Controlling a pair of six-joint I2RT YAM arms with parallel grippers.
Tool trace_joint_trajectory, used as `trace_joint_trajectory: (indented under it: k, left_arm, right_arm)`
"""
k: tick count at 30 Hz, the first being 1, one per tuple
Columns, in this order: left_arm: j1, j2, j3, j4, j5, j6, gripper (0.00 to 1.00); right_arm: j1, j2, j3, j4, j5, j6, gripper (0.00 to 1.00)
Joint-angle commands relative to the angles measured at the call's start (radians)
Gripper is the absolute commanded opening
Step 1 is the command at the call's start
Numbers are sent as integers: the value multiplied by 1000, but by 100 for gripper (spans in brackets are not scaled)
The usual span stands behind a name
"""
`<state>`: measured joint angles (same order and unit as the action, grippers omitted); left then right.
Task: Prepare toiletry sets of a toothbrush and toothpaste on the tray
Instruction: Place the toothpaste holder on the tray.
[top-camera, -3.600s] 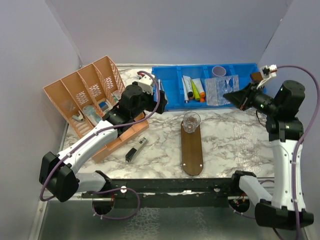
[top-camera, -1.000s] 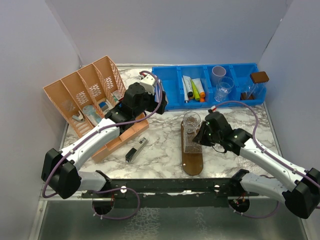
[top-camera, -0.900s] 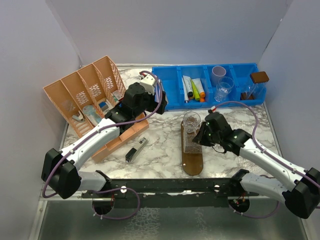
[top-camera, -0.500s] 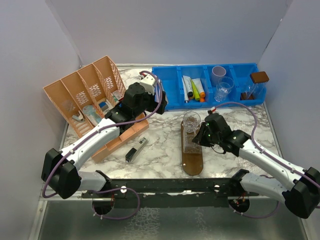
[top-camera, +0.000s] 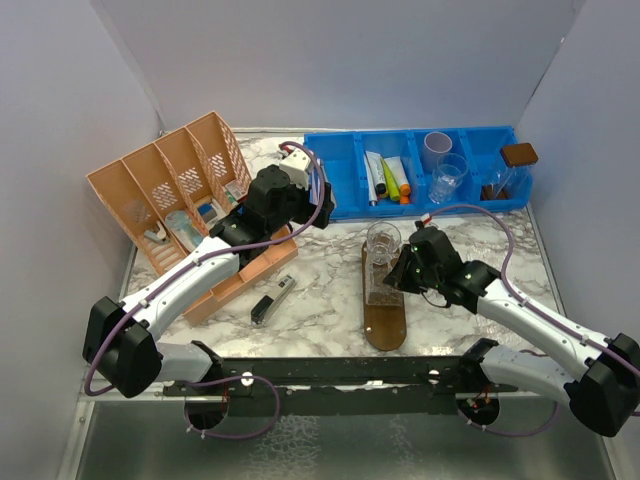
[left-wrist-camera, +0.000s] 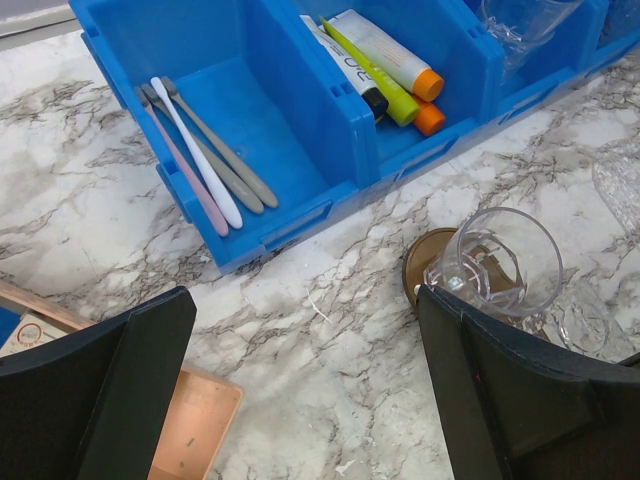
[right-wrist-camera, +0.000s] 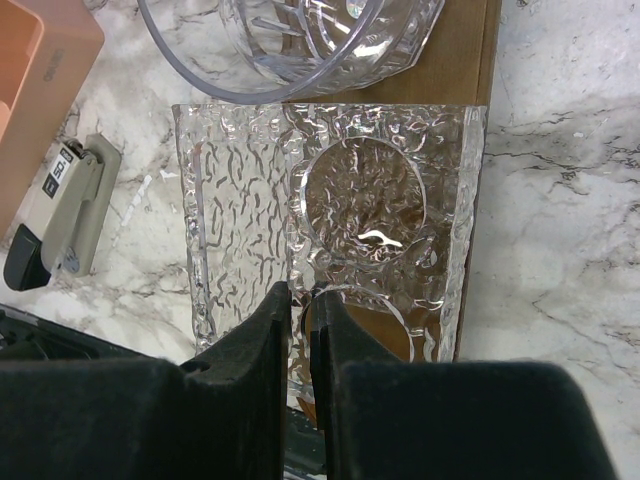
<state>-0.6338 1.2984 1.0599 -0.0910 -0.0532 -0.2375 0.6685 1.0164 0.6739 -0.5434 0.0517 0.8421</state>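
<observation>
The dark wooden tray (top-camera: 386, 322) lies mid-table. A smooth clear tumbler (top-camera: 382, 240) stands empty on its far end. Just nearer is a textured clear rectangular holder, also empty. My right gripper (top-camera: 398, 278) is shut on its rim, one finger inside and one outside; the wrist view shows the pinched wall (right-wrist-camera: 360, 220) over the tray (right-wrist-camera: 470, 70). My left gripper (left-wrist-camera: 305, 400) is open and empty above the marble, near the blue bin. Toothbrushes (left-wrist-camera: 205, 150) and toothpaste tubes (left-wrist-camera: 385, 65), one lime green, lie in the bin.
The blue compartmented bin (top-camera: 350, 207) runs along the back, with two more tumblers (top-camera: 449, 175) and a brown-lidded jar (top-camera: 515, 160). An orange divided basket (top-camera: 165, 185) stands at the left. A stapler (top-camera: 272, 298) lies left of the tray.
My right arm swung from the blue bin to the tray, bringing the textured holder beside the smooth tumbler. In the last second it has barely moved. The left arm is still.
</observation>
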Motion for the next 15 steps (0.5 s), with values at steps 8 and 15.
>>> trace_joint_trajectory:
  k: [8,15]
  left_arm:
    - [6,-5,36,8,3,-3,97]
    - [6,-3,38,7,11,-8,97]
  right_arm:
    - [6,-6,25,-24,52,-8,27]
    - [6,-64,153,-153,58,-78,46]
